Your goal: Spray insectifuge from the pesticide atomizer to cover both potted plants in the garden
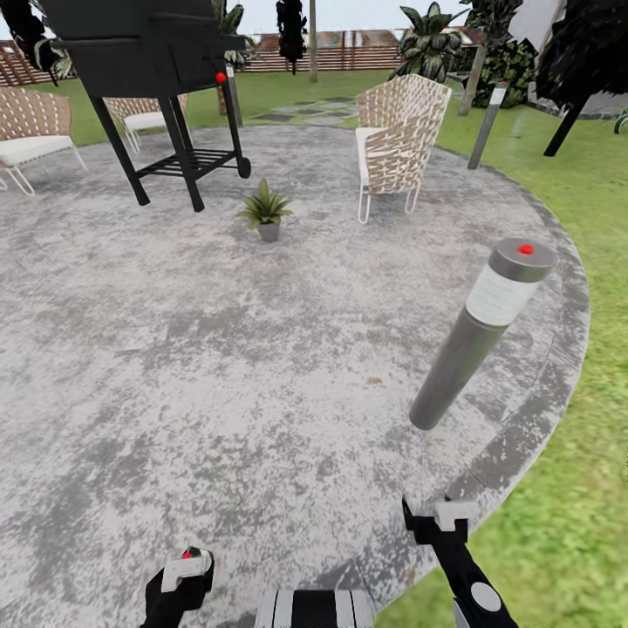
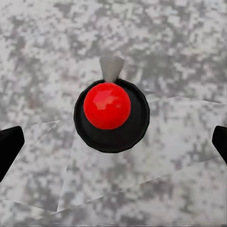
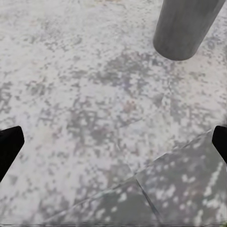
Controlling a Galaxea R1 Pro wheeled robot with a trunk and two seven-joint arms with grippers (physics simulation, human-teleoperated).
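One potted plant [image 1: 265, 209] shows, standing upright on the round grey paving [image 1: 174, 366] in front of the black grill [image 1: 166, 87], far ahead of both grippers. One atomizer [image 2: 111, 113] sits in the left gripper [image 1: 185, 567], seen end-on in the left wrist view: red ball on a black round body with a grey nozzle behind it. In the head view its red tip pokes up at the gripper's top. The left fingers [image 2: 9, 146] show as dark tips at both edges of the wrist picture, wide of the bottle; cannot tell from these pictures whether they pinch it or what part holds it. The right gripper [image 1: 440, 515] is spread with nothing between its fingers [image 3: 9, 149], above bare paving near the base of a grey lamp post [image 1: 480, 340]. Three lamp posts counted, the second [image 1: 485, 126] on the lawn [image 1: 558, 201] beyond the nearest chair. Three wicker chairs: one [image 1: 397, 139] right of the plant, two [image 1: 30, 131] [image 1: 144, 113] at left behind the grill. Open paving lies between robot and plant. Wooden fence [image 1: 349, 57] and trees at the back.
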